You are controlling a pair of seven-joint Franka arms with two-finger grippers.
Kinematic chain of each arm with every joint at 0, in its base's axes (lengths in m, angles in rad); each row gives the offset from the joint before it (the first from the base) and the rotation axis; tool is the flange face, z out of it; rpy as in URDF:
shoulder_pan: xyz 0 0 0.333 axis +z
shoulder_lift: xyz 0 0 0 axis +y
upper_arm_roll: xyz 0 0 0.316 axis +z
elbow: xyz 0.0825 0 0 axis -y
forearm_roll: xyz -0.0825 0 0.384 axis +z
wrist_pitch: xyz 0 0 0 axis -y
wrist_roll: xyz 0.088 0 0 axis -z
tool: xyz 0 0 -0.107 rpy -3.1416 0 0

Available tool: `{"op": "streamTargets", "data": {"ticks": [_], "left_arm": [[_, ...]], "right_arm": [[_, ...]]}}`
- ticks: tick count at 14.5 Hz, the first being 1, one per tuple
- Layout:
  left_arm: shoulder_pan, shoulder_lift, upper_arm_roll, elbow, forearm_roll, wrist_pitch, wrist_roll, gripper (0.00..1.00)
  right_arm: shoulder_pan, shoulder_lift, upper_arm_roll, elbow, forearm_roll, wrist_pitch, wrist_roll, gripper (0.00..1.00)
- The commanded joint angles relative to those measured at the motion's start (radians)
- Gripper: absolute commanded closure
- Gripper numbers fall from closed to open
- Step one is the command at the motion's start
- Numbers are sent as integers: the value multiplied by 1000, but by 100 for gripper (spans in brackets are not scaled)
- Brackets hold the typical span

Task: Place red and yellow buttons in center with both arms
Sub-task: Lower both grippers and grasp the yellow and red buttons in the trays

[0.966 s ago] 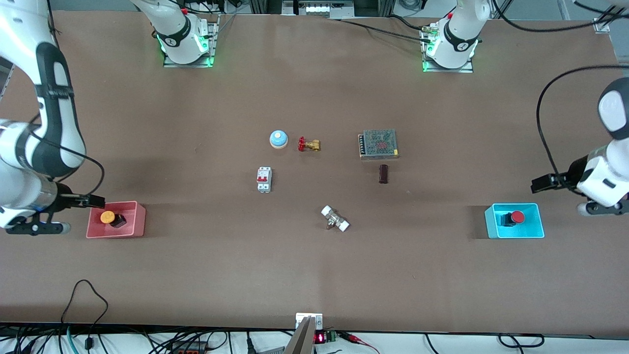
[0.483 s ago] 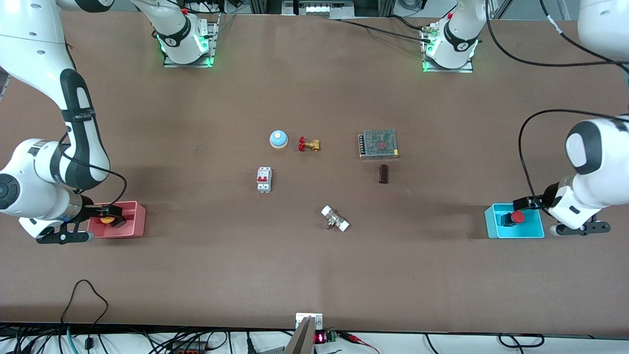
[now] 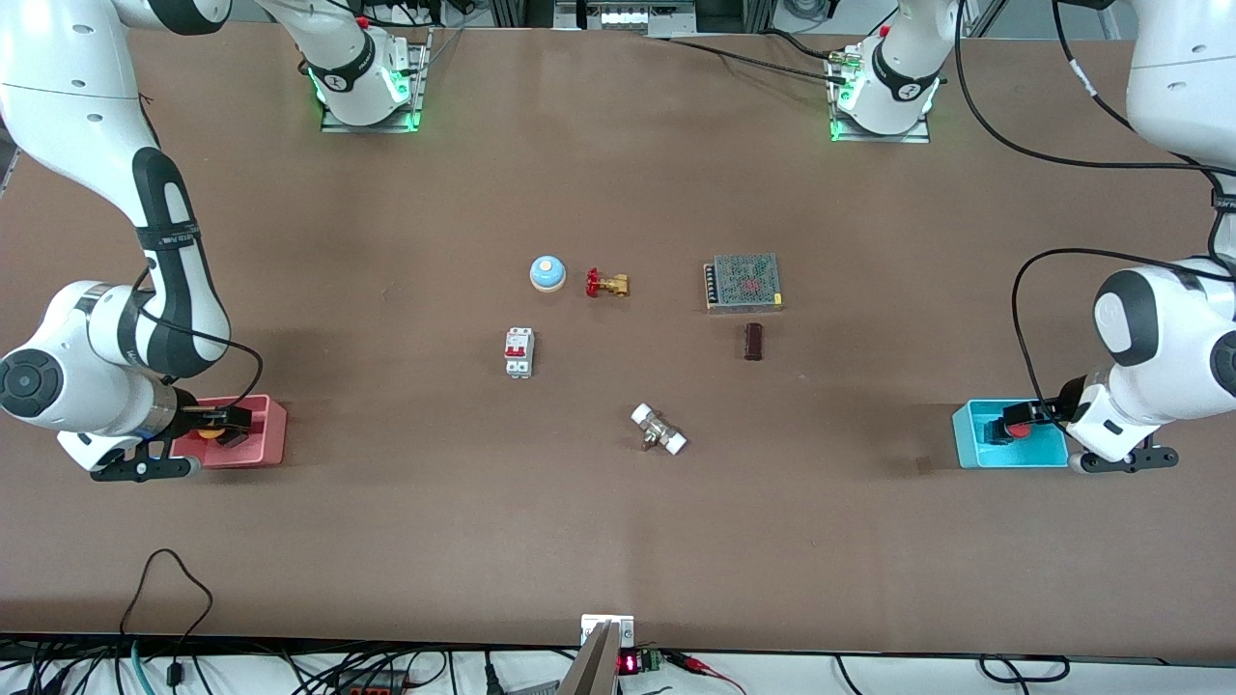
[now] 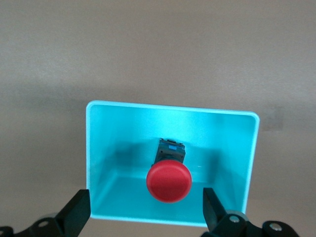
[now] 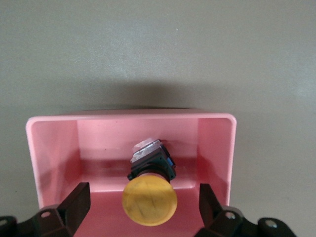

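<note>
The left gripper [image 4: 142,215] hung over the light-blue tray [image 3: 967,430], fingers spread wide astride its red button [image 4: 169,180]. Likewise the right gripper [image 5: 144,211] straddled the yellow button [image 5: 149,201] in the pink tray [image 3: 270,434], both likely poised for grasping.

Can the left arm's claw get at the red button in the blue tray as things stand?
Probably yes: the left claw hangs open over the blue tray, a finger either side of the red button, nothing between them.
</note>
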Motion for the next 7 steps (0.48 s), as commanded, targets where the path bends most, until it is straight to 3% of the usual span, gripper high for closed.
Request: {"op": "streamTargets", "data": {"ticks": [1, 4, 7], "left_arm": [[0, 18, -4, 11, 13, 21, 16, 0], [-6, 30, -4, 8, 13, 21, 18, 0], [-7, 30, -4, -6, 13, 20, 18, 9]], "right_arm": [[-1, 23, 4, 21, -12, 5, 3, 5], [-3, 31, 4, 21, -9, 7, 3, 7], [-4, 34, 4, 22, -9, 7, 3, 14]]}}
